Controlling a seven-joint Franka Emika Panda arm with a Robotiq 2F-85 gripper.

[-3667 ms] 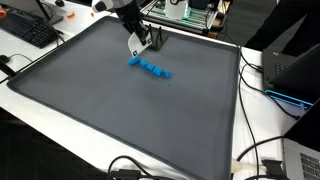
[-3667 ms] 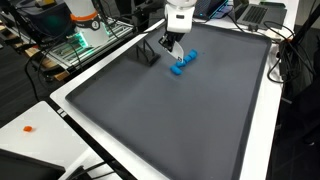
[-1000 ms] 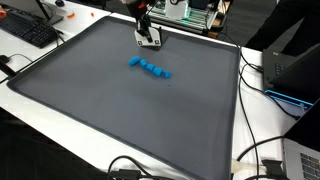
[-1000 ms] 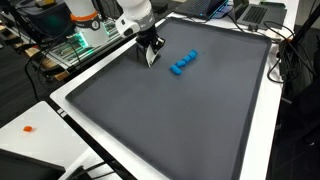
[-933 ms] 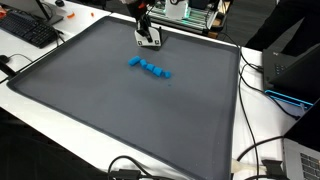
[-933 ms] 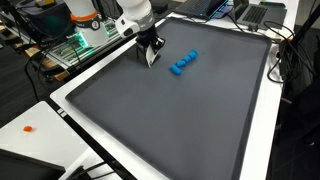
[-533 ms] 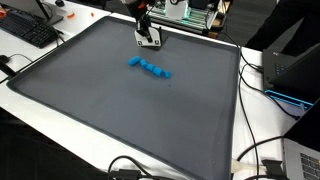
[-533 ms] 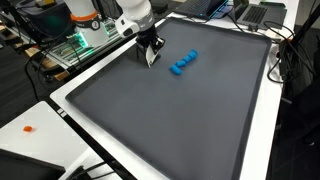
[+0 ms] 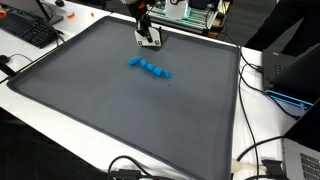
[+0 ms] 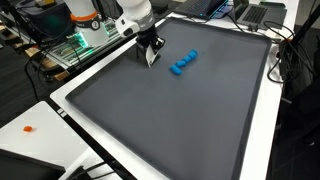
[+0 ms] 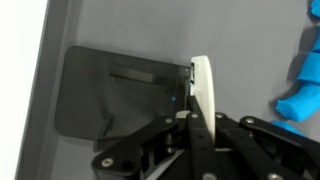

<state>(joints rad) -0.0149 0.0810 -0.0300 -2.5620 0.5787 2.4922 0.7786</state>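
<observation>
A row of small blue blocks (image 9: 149,68) (image 10: 183,62) lies on the dark grey mat (image 9: 110,115) (image 10: 170,120). My gripper (image 9: 149,43) (image 10: 150,60) hangs low over the mat near its edge, a short way from the blocks. In the wrist view the gripper (image 11: 201,92) is nearly shut, with a thin white object between its fingers. A dark flat rectangular object (image 11: 120,90) lies on the mat just beside the fingertips. The blue blocks (image 11: 303,88) show at the right edge of that view.
A white table border surrounds the mat. Beyond it are a keyboard (image 9: 30,30), a dark laptop (image 9: 292,70), loose cables (image 9: 255,160), lab equipment with a green glow (image 10: 75,42) and a small orange item (image 10: 29,128).
Since the earliest frames the gripper has moved away from the blue blocks toward the mat's edge. Over the last second nothing has moved.
</observation>
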